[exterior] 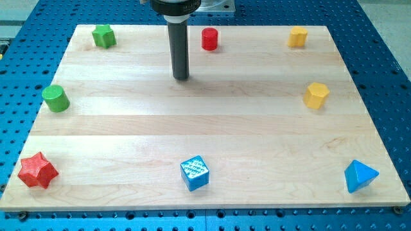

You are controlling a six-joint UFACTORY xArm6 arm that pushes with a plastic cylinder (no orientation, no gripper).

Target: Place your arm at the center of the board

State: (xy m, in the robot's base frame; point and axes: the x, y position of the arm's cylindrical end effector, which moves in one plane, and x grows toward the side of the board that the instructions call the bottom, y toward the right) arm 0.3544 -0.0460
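My rod comes down from the view's top and its tip rests on the wooden board, above the middle and a little left of it. The red cylinder stands up and to the right of the tip, apart from it. The green star-like block is far to the tip's upper left. No block touches the tip.
A green cylinder sits at the left edge, a red star at the bottom left. A blue cube is at the bottom middle, a blue triangular block at the bottom right. Two yellow blocks sit at the right.
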